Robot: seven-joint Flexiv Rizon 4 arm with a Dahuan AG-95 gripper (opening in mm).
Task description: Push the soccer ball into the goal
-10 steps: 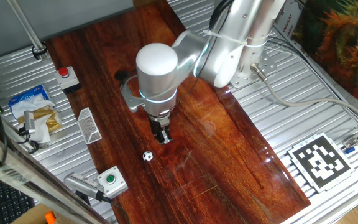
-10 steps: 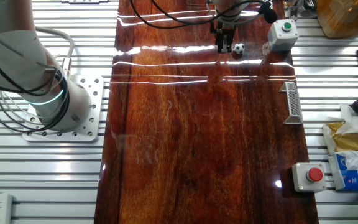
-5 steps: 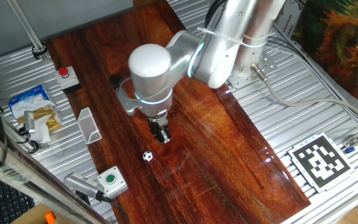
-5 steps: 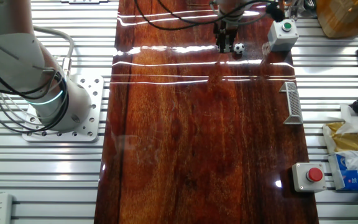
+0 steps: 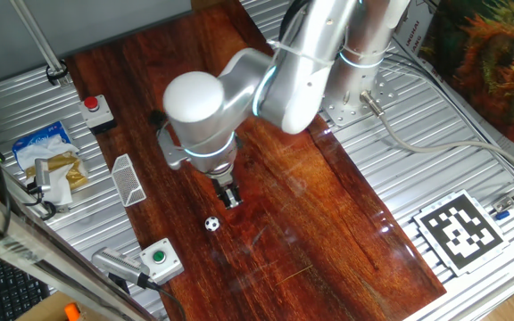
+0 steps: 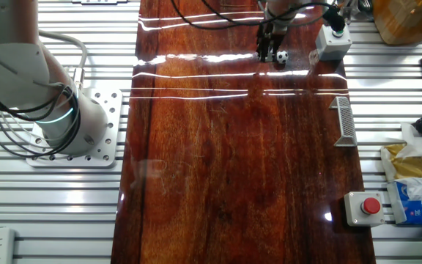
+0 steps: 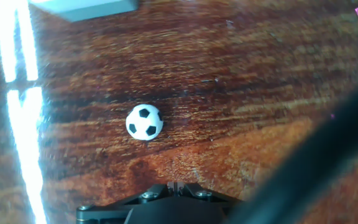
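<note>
The soccer ball [image 5: 211, 224] is a tiny white ball with black patches on the dark wooden table. It also shows in the other fixed view [image 6: 282, 56] and in the hand view [image 7: 144, 122]. My gripper [image 5: 230, 199] is shut with nothing in it and stands low over the table, close beside the ball and apart from it. It shows in the other fixed view [image 6: 267, 53] and at the bottom of the hand view [image 7: 179, 186]. The goal [image 5: 128, 179], a small white mesh frame, stands at the table's left edge, also seen in the other fixed view [image 6: 345, 121].
A grey box with a green button [image 5: 161, 260] stands near the ball, also in the other fixed view [image 6: 329, 40]. A box with a red button [image 5: 95, 108] sits further back. Packets [image 5: 50, 159] lie on the metal bench [image 5: 471, 169] beside the table. A marker tag [image 5: 460, 231] lies at the right.
The arm has swung to the left and the gripper has turned slightly in place. The ball has stayed in place.
</note>
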